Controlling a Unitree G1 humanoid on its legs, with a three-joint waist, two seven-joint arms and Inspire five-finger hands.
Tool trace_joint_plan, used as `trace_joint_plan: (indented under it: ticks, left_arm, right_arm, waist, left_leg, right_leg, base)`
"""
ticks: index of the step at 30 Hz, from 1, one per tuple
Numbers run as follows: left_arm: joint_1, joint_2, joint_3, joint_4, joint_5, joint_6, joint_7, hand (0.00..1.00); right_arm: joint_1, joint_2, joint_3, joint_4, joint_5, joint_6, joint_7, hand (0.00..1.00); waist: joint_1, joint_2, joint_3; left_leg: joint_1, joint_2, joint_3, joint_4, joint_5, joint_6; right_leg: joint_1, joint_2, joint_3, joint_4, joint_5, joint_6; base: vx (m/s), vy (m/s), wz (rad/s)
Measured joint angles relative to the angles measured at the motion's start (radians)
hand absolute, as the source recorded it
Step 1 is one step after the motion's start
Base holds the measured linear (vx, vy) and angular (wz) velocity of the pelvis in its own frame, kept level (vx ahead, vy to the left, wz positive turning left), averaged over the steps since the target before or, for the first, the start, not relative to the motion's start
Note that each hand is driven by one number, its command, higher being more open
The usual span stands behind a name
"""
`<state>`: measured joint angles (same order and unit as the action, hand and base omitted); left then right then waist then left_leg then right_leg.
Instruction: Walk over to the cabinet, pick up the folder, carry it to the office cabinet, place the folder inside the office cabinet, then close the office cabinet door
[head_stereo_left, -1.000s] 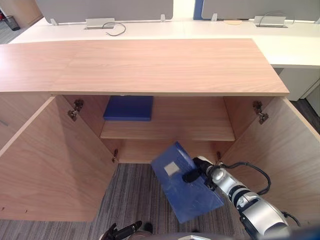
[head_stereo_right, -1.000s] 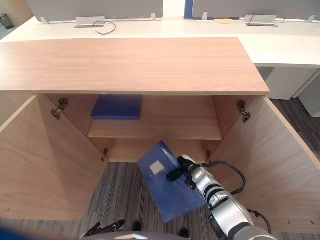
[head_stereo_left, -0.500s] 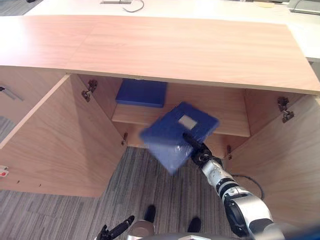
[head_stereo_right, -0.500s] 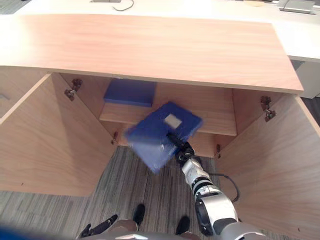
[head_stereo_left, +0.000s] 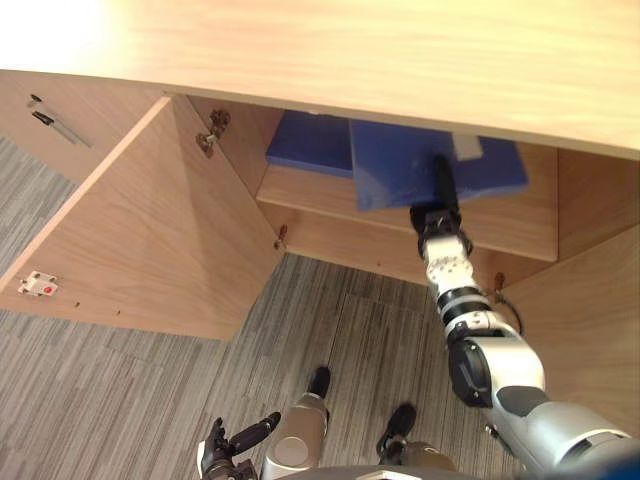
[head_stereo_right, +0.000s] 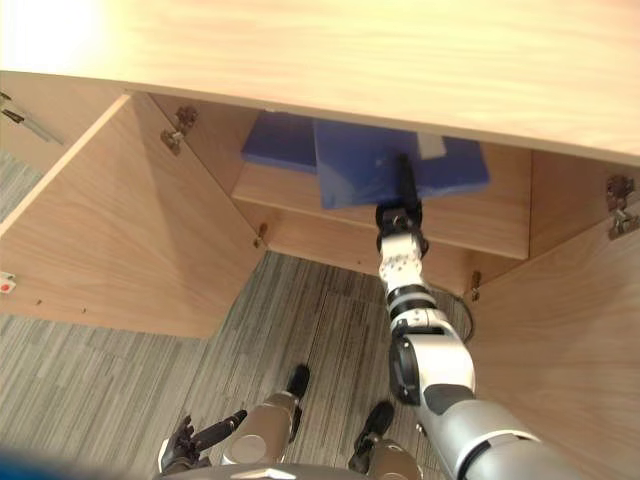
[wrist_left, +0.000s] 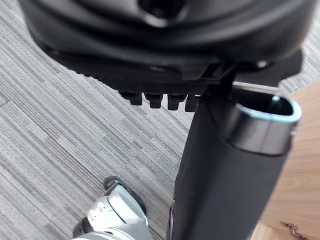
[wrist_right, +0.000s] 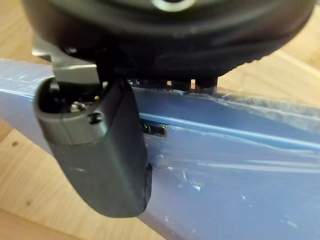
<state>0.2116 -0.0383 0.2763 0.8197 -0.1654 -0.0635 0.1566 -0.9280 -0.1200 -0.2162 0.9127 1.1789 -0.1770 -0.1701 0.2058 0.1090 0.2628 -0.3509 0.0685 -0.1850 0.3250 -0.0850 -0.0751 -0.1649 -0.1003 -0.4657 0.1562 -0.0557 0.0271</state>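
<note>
Underfoot, noted grey striped carpet (head_stereo_left: 150, 380); ahead, wooden cabinet (head_stereo_left: 400, 50) with both doors open. Logged left door (head_stereo_left: 150, 230) swung wide. Found left hand (head_stereo_left: 225, 447) low over carpet, fingers relaxed, holding nothing. Located second folder (head_stereo_left: 310, 145), dark blue, lying flat at left of upper shelf (head_stereo_left: 300, 195).

Compared against earlier views. One second before, carried folder (head_stereo_left: 400, 170) tilted and low, outside cabinet, above carpet. Half a second before, raised it to shelf height. Now reached it in over upper shelf, just right of second folder and lapping that folder's right edge as seen from head. Allowed for camera shift, downward and closer, across same interval.

Judged placing step nearly complete; release, withdrawal and door closing not yet done. Could not tell whether resting on shelf or held just above it.

Recorded folder as flat, rigid, mid-blue, wrapped in glossy, wrinkled film, with white label (head_stereo_left: 465, 148) toward its far right corner. Saw right hand (head_stereo_left: 442, 200) clamped on near edge, thumb (wrist_right: 105, 150) pressed on top face, fingers beneath hidden. Logged right door (head_stereo_left: 590, 320) open at far right.
</note>
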Motion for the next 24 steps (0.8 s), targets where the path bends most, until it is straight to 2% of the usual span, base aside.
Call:
trace_joint_plan:
  ticks: [3,5,7,9,11,14,18,22,23,24]
  left_arm:
    - [-0.003,0.008,-0.018,0.001,-0.001,-0.001,-0.011,1.0]
    - [-0.008,0.014,-0.021,0.015,-0.002,0.0,-0.017,1.0]
    - [-0.012,0.014,-0.019,0.034,-0.023,0.003,-0.027,1.0]
    - [-0.013,0.015,-0.018,0.052,-0.027,0.009,-0.033,1.0]
    - [-0.027,0.019,-0.02,0.062,-0.04,0.01,-0.036,1.0]
    - [-0.049,0.03,-0.04,0.063,-0.042,0.009,-0.036,1.0]
    - [-0.07,0.037,-0.06,0.067,-0.045,0.011,-0.033,1.0]
    - [-0.105,0.039,-0.062,0.056,-0.094,0.011,-0.022,1.0]
    - [-0.109,0.039,-0.063,0.051,-0.102,0.01,-0.019,1.0]
    - [-0.115,0.039,-0.064,0.038,-0.105,0.009,-0.012,1.0]
  right_arm:
    - [-0.074,-0.055,0.002,-0.026,-0.001,0.001,-0.013,0.0]
    - [-0.151,-0.106,0.002,-0.033,0.0,0.002,-0.035,0.0]
    - [-0.208,-0.13,0.002,-0.045,0.001,0.002,-0.054,0.0]
    - [-0.242,-0.134,0.001,-0.069,0.003,0.0,-0.073,0.0]
    - [-0.272,-0.146,-0.006,-0.099,0.007,-0.008,-0.087,0.0]
    - [-0.321,-0.164,-0.051,-0.122,0.033,-0.038,-0.105,0.0]
    - [-0.346,-0.168,-0.092,-0.123,0.084,-0.081,-0.14,0.0]
    - [-0.37,-0.169,-0.108,-0.123,0.108,-0.085,-0.177,0.0]
    - [-0.379,-0.167,-0.108,-0.123,0.118,-0.085,-0.188,1.0]
    - [-0.402,-0.157,-0.113,-0.123,0.121,-0.089,-0.21,1.0]
  waist:
    - [-0.011,0.007,0.037]
    - [-0.025,0.009,0.065]
    - [-0.034,0.015,0.103]
    - [-0.051,0.018,0.121]
    - [-0.054,0.019,0.135]
    - [-0.066,0.028,0.165]
    - [-0.072,0.031,0.167]
    - [-0.081,0.037,0.173]
    - [-0.08,0.037,0.174]
    - [-0.08,0.038,0.174]
  left_leg:
    - [-0.072,-0.01,0.005,0.089,-0.026,0.004]
    - [-0.164,-0.028,0.016,0.194,-0.064,0.007]
    - [-0.227,-0.031,0.041,0.301,-0.108,0.013]
    - [-0.293,-0.034,0.053,0.391,-0.146,0.017]
    - [-0.358,-0.032,0.068,0.464,-0.173,0.019]
    - [-0.435,-0.033,0.074,0.527,-0.184,0.018]
    - [-0.492,-0.028,0.09,0.553,-0.184,0.018]
    - [-0.51,-0.024,0.094,0.557,-0.184,0.018]
    - [-0.51,-0.024,0.094,0.556,-0.184,0.018]
    - [-0.51,-0.024,0.094,0.553,-0.184,0.018]
  right_leg:
    - [-0.107,-0.046,0.007,0.179,-0.071,-0.003]
    - [-0.219,-0.092,0.025,0.33,-0.129,-0.002]
    - [-0.298,-0.118,0.061,0.45,-0.174,-0.004]
    - [-0.371,-0.138,0.083,0.545,-0.211,-0.004]
    - [-0.449,-0.149,0.111,0.626,-0.236,-0.009]
    - [-0.533,-0.161,0.129,0.699,-0.252,-0.018]
    - [-0.607,-0.163,0.151,0.733,-0.252,-0.021]
    - [-0.628,-0.163,0.154,0.74,-0.251,-0.025]
    - [-0.629,-0.162,0.154,0.74,-0.251,-0.025]
    - [-0.629,-0.162,0.154,0.737,-0.25,-0.025]
  base:
    - [-0.06,0.029,-0.07]
    - [-0.11,0.03,-0.09]
    - [-0.12,0.018,-0.27]
    - [-0.14,-0.001,-0.23]
    - [-0.12,-0.011,-0.22]
    - [-0.13,-0.004,-0.09]
    - [-0.1,0.01,-0.11]
    - [-0.06,0.016,-0.04]
    - [-0.03,0.013,-0.01]
    - [0.0,0.0,0.0]
